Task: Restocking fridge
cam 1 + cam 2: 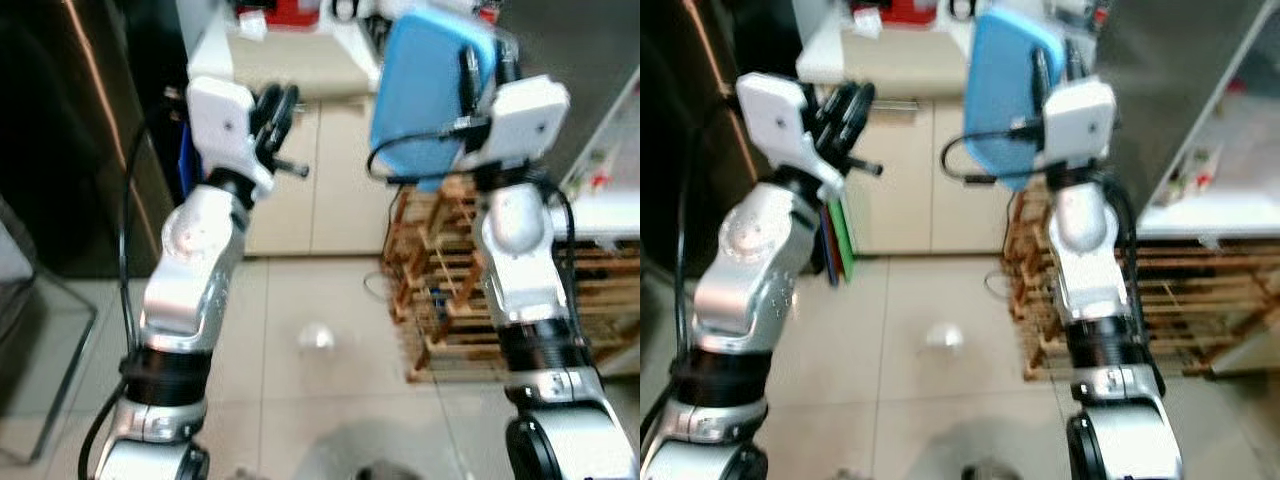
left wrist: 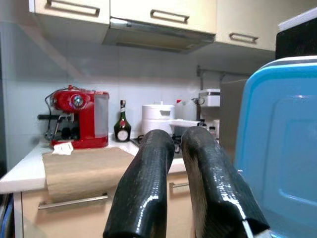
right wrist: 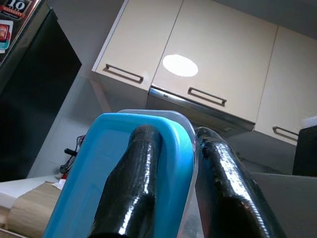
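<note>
- The blue container (image 3: 143, 168) was cut off by the right wrist view's lower edge (black fingers (image 3: 130, 183) hid part).
- A small pale object (image 1: 316, 337) on the floor was too blurred to identify.

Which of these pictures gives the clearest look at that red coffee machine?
The left wrist view: the red coffee machine stands whole and sharp on the countertop, beside a dark bottle. Both eye views catch just a blurred red strip at the top edge; the right wrist view gives a sliver.
</note>
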Motion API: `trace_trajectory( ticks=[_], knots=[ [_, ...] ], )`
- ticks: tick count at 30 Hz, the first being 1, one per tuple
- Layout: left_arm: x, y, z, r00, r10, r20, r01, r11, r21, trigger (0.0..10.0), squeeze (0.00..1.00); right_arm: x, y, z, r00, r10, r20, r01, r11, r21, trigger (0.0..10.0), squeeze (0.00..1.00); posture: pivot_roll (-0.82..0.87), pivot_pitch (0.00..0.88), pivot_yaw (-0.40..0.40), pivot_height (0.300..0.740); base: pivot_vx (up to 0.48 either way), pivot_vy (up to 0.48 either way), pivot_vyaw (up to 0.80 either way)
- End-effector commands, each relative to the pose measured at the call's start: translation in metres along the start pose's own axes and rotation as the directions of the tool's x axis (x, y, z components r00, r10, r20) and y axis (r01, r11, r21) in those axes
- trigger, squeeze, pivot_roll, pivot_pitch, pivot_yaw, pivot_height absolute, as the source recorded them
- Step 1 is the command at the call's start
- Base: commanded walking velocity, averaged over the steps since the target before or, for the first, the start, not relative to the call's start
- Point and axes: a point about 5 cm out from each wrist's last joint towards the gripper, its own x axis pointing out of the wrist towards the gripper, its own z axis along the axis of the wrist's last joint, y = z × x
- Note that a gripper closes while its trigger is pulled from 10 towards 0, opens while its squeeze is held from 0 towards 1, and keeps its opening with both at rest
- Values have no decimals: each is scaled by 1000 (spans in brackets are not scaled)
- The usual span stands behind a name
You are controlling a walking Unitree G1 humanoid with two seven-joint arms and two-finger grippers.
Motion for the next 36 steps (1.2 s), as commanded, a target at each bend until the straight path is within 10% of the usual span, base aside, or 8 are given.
trace_trajectory(
  ticks=[1, 23, 30, 36],
  knots=[
    [3, -6, 1, 1000, -27, -2, 27, 999, -18, 10000, 0, 2, -8, 3, 1000, -27, 14, 27, 1000, 2, 0, 0, -62, 0, 2, 740, 0, -480, 0],
    [9, 3, -9, 999, 22, -47, -21, 1000, 24, 10000, 0, -17, 15, 20, 995, 66, 72, -68, 998, 20, 0, 0, -100, 0, 21, 740, 0, -432, 0],
    [3, -8, -18, 996, -34, -77, 30, 998, -51, 10000, 0, -52, 28, -12, 977, 175, -124, -156, 977, 147, 0, 0, -106, 0, 16, 740, 189, 0, 0],
    [1, -7, -20, 996, -33, -86, 28, 998, -64, 10000, 0, -78, 6, -29, 959, 87, -270, -32, 979, 203, 0, 0, -104, 0, 12, 740, 471, 0, 0]
  ],
)
